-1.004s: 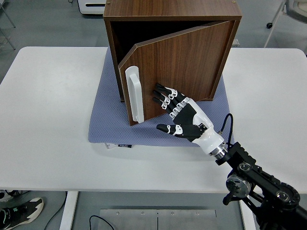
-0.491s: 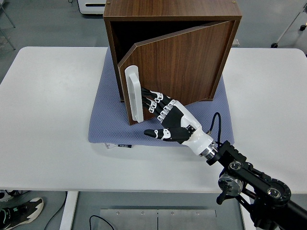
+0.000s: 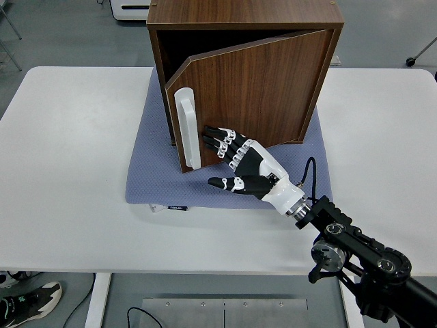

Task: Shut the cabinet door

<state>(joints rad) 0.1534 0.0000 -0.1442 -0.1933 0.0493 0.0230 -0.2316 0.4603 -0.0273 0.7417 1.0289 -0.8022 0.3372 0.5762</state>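
Note:
A dark wood cabinet [image 3: 246, 17] stands on a blue-grey mat [image 3: 153, 171] at the table's middle back. Its door [image 3: 252, 96] is hinged on the right and stands partly open, its free left edge swung out toward me. A white vertical handle [image 3: 186, 128] sits near that edge. My right hand [image 3: 235, 160] comes in from the lower right, fingers spread and flat, fingertips [image 3: 208, 133] against the door's lower front just right of the handle. It holds nothing. The left arm is out of view.
The white table [image 3: 61, 178] extends wide on both sides of the mat. A white appliance [image 3: 130, 8] shows on the floor behind the table. Shoes [image 3: 27, 301] lie on the floor at the lower left.
My right hand has moved left along the door toward the handle. The door has swung a little further in toward the cabinet.

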